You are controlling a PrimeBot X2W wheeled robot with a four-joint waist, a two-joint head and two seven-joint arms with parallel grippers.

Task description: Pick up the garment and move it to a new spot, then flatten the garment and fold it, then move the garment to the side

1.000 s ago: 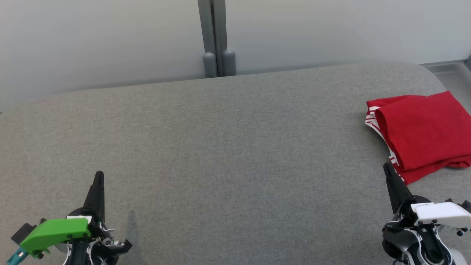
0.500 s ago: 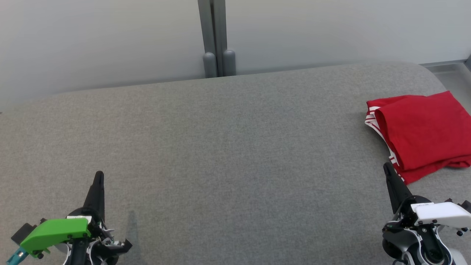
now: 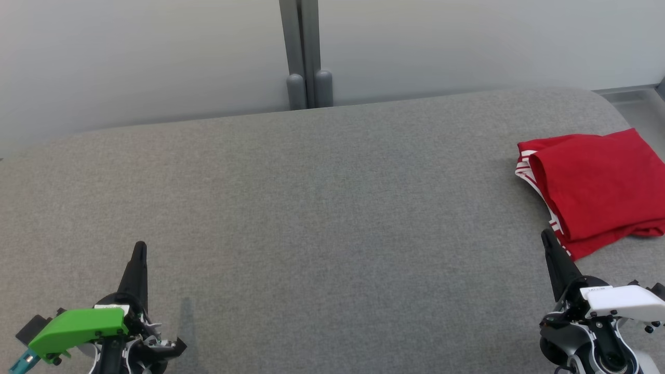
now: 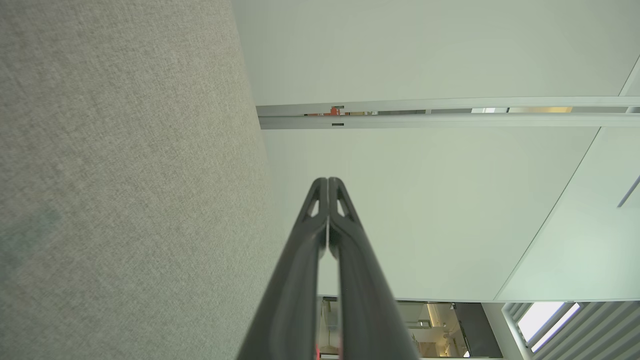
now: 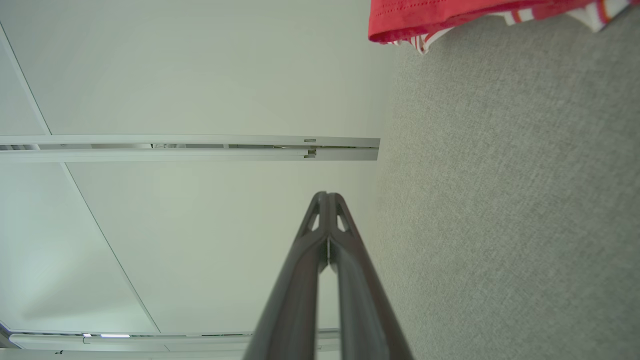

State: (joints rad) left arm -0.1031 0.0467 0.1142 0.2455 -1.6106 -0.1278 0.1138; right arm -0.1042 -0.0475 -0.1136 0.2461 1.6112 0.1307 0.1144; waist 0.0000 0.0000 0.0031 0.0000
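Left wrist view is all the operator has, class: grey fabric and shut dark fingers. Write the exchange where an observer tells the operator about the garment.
Operator: Where is the garment?
Observer: The folded red cloth garment, white-striped at its edge, lies at the right end of the grey fabric surface.
Operator: Does the right pincer hold it?
Observer: No. The right pincer is shut and empty, its tip apart from the garment, beside its near corner.
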